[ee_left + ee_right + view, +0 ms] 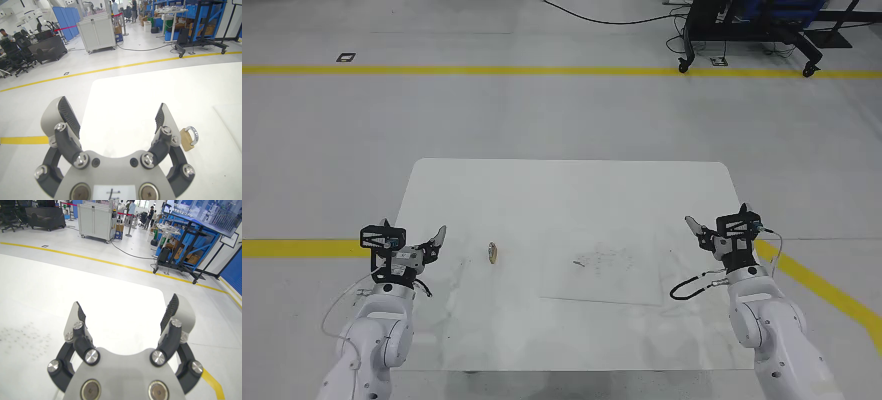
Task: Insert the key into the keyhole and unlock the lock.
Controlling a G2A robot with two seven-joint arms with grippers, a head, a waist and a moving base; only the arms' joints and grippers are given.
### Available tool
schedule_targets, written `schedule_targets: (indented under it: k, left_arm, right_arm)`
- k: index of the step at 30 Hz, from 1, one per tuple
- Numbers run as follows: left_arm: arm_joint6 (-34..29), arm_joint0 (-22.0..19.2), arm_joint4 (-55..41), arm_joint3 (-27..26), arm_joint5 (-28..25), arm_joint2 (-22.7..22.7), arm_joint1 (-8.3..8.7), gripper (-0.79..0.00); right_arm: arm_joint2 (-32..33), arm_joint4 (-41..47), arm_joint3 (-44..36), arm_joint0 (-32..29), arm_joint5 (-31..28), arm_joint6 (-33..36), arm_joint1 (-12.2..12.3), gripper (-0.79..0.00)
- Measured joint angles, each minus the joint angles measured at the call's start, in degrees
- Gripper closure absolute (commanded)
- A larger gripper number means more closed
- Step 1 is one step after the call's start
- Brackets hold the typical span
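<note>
Top view: lock (493, 253) lay on worktop (572, 190), left of centre, near left end effector (412, 233). Right end effector (719, 222) sat well apart at right edge.

Left wrist view: left end effector (112, 106) was released & empty, w/ lock (189, 139) just beside it, prob. its to steady.

Right wrist view: right end effector (126, 302) was also released, holding nothing.

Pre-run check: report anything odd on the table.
Only faint grey smudges speckle the white table near its middle, like leftover dirt. The small brass padlock with silver shackle lies intact near the open left gripper.

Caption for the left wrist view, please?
Open left gripper at the edge of the white table, brass padlock lying nearby.
</note>
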Motion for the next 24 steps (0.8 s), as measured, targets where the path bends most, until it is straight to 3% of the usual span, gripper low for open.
schedule_targets:
  k: [8, 16, 19, 24]
  left_arm:
    - [0.0, 0.0, 0.0, 0.0, 0.0, 0.0, 0.00, -0.785]
    - [0.0, 0.0, 0.0, 0.0, 0.0, 0.0, 0.00, -0.785]
    - [0.0, 0.0, 0.0, 0.0, 0.0, 0.0, 0.00, -0.785]
    - [0.0, 0.0, 0.0, 0.0, 0.0, 0.0, 0.00, -0.785]
  right_arm:
    - [-0.3, -0.3, -0.3, 0.1, -0.3, -0.1, 0.0, -0.785]
    - [-13.1, -7.3, -0.4, 5.5, -9.7, 4.4, -0.7, -0.785]
    - [-17.0, -7.3, 0.7, 7.5, -10.7, 5.2, -1.2, -0.785]
    - [-17.5, -6.2, 0.8, 8.2, -11.4, 4.5, -1.3, -0.785]
